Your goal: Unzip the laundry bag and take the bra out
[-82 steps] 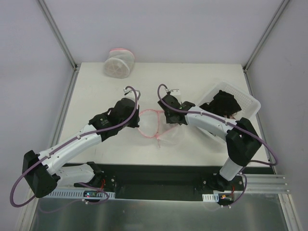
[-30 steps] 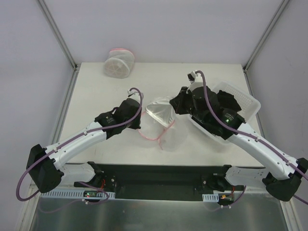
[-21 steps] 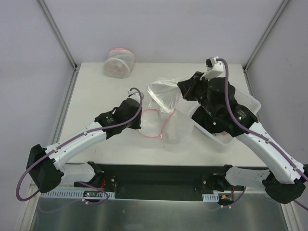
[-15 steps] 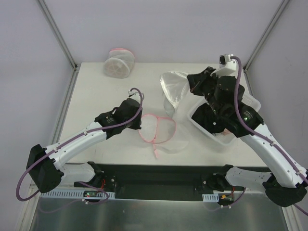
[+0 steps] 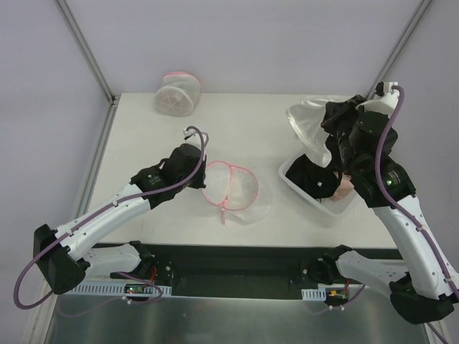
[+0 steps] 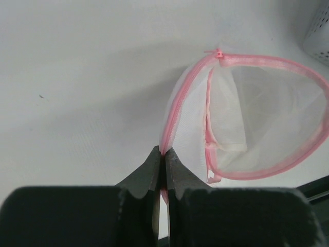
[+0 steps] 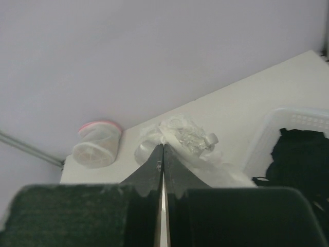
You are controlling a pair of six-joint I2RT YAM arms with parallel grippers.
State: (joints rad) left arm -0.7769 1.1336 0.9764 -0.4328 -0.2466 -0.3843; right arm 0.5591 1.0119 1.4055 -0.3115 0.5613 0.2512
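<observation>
- The laundry bag [image 5: 233,190] hangs slack from the left tool above the white worktop [image 5: 143,136], just below the middle of the top view. It is translucent white mesh, and its pink zipper rim [image 5: 219,172] is spread into an open loop, so the mouth gapes.
- The bra [image 5: 305,120] is whitish and crumpled. It hangs in the air at the upper right of the top view, above the far end of the white basket [image 5: 343,209] and well apart from the bag.
- The left tool [image 5: 204,174] is pinched tight on the pink zipper rim at the bag's left edge, its fingers pressed together with only the rim between them.
- The right tool [image 5: 328,123] is likewise clamped narrow, gripping a fold of the bra.
- The left wrist view shows the pinch up close. The fingertips [image 6: 154,160] meet on the pink tape at the lower middle of the frame, and the open mesh pocket spreads to the right with a pale inner seam. The top view is too small to show this.
- The right wrist view shows the bra's puckered, lacy fabric bunched just above the closed fingers [image 7: 154,157], which the arm partly hides from above.
- Only the top view shows both arms and the gap between bag and bra.
- A black garment [image 5: 315,179] fills the basket.
- A drum-shaped mesh bag [image 5: 177,93] with a pink rim sits at the worktop's far left edge.
</observation>
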